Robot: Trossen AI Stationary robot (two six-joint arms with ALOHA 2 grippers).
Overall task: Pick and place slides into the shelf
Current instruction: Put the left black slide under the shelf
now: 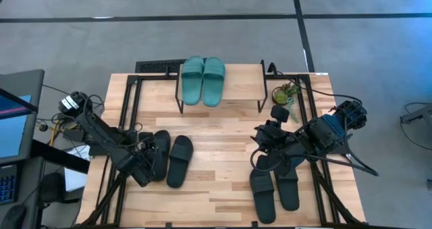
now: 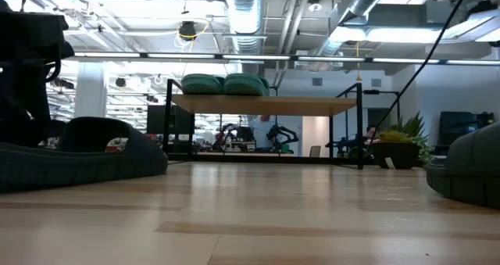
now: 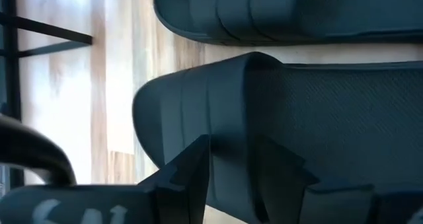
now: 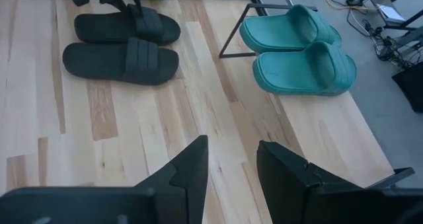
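left pincer (image 1: 150, 163): down on the left black pair (image 1: 169, 160), right over the strap of the slide nearer the counter's edge. In the left wrist view its fingers (image 3: 188, 174) sit parted at that strap (image 3: 277, 118). Can't honestly tell if they're pinching it yet or just lined up.

right pincer (image 1: 264, 140): hanging above the counter (image 1: 223, 128) with nothing in it, fingers (image 4: 192, 168) parted over bare wood. The right black pair (image 1: 273, 188) lies just behind and below it, toward the near edge.

green pair (image 1: 202, 80): already up on the shelf (image 1: 243, 87), side by side, well ahead of both pincers.

what's left: both black pairs are on the counter, so I'd say roughly a third done.

how they'll handle: look like molded foam, so light and a bit squishy, not fragile at all. The sole is too wide to span. The strap is the obvious handle, and the ribbed top should give some bite.

watch out: a slide held by its strap will probably dangle heel-down and swing, so clearing the shelf's black legs could get fiddly.
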